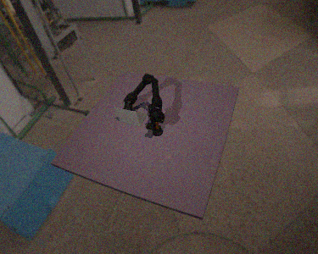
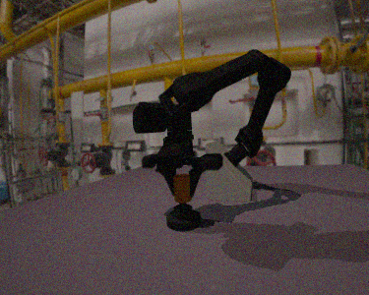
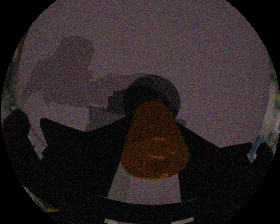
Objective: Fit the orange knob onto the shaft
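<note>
The orange knob (image 1: 157, 126) (image 2: 182, 187) (image 3: 156, 145) is held upright between the two fingers of my gripper (image 2: 183, 197) (image 3: 153, 123), which is shut on it. The round dark pedestal (image 1: 158, 132) (image 2: 183, 219) (image 3: 169, 92) stands on the mat directly below. In the exterior view the knob's lower end is at about the height of the shaft's tip, above the pedestal's base, and looks nearly in line with it. In the wrist view the knob covers the front of the pedestal. The shaft's tip and its flat side cannot be made out.
A pale grey block (image 1: 128, 116) (image 2: 228, 183) stands by the arm's base, behind the gripper. The purple mat (image 1: 180, 165) (image 2: 86, 246) lies under everything. The arm's shadow falls across the mat beside the pedestal. Blue mats (image 1: 19, 178) lie off to one side.
</note>
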Motion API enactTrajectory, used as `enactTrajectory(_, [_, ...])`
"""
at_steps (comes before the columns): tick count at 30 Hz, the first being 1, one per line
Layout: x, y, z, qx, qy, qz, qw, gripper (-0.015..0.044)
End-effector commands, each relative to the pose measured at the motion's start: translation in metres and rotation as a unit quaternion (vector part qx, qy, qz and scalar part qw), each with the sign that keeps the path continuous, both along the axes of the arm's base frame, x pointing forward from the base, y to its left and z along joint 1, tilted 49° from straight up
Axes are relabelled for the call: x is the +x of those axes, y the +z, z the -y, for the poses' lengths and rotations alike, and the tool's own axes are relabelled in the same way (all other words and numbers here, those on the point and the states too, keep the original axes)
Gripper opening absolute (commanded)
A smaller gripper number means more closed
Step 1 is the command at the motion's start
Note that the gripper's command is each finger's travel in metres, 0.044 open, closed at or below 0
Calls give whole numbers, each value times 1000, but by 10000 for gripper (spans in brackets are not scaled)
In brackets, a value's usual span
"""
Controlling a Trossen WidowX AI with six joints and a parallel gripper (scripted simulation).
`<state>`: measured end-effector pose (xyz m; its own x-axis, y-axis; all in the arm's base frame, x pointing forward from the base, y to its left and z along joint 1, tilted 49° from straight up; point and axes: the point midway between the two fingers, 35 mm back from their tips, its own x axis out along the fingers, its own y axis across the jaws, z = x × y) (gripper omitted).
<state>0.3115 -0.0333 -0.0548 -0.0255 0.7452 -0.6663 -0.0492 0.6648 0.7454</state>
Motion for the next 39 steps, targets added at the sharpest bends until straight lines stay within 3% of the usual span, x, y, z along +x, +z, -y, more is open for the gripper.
enactTrajectory(1, [2, 1, 3, 1, -3, 4, 1000, 0])
enactTrajectory(26, [0, 1, 4, 1, -3, 4, 1000, 0])
enactTrajectory(33, [0, 0, 5, 3, 63, 78, 995, 0])
enactTrajectory(39, [1, -2, 2, 3, 66, 82, 994, 0])
